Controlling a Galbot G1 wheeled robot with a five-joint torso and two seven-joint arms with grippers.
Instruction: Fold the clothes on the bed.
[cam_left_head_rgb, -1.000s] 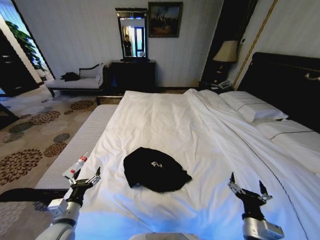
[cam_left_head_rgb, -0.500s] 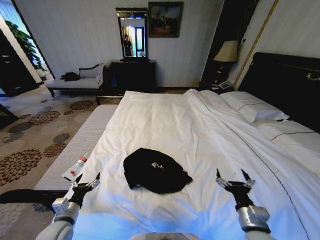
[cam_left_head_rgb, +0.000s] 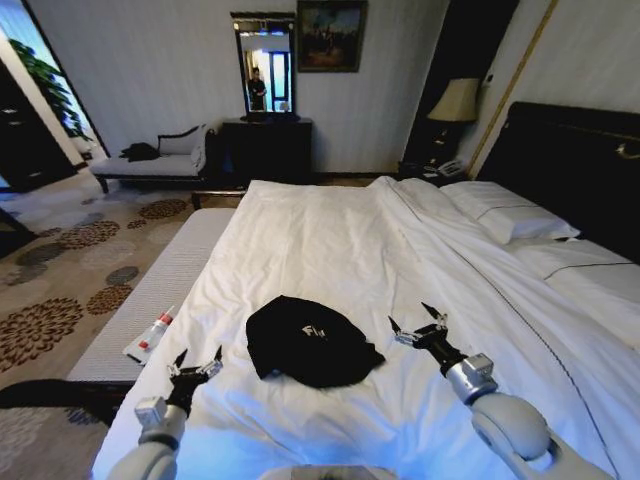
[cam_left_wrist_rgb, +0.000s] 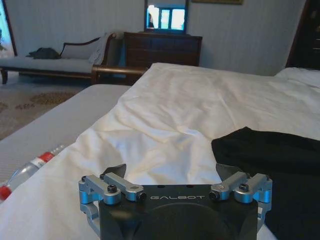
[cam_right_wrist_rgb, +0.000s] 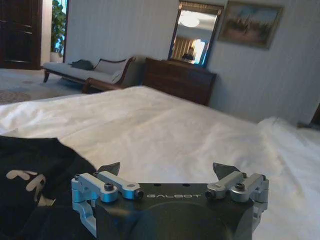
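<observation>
1. Clothes (cam_left_head_rgb: 308, 340): one black short-sleeved T-shirt lies in a rumpled heap on the bed (cam_left_head_rgb: 330, 240), near the foot end and between my two claws. I judge that no folding has begun; no straight edge or laid-over panel is visible.

2. Condition of the garment: bunched and rounded, not spread flat. Small white lettering shows on its upper face. One corner of cloth trails out toward my right side. Sleeves, collar and hem cannot be told apart in the heap. The fabric looks soft and limp, and I judge it will sag when lifted.

3. Left claw (cam_left_head_rgb: 197, 366): open, gripping nothing, hovering low over the white sheet beside the shirt's left edge, apart from the cloth. In the left wrist view, the left claw (cam_left_wrist_rgb: 170, 172) has the black fabric lying just ahead toward one side.

4. Right claw (cam_left_head_rgb: 418, 323): open, gripping nothing, just beside the shirt's right edge above the sheet; contact is not evident. In the right wrist view, the right claw (cam_right_wrist_rgb: 167, 169) stands over white bedding with the lettered cloth alongside.

5. Work outstanding, in my judgement: grasp the shirt, spread it flat, then make every fold. The whole task is still to do.

6. Other item: a small bottle (cam_left_head_rgb: 152, 335) lies on the pale bench off the bed's left edge, well apart from the shirt.
</observation>
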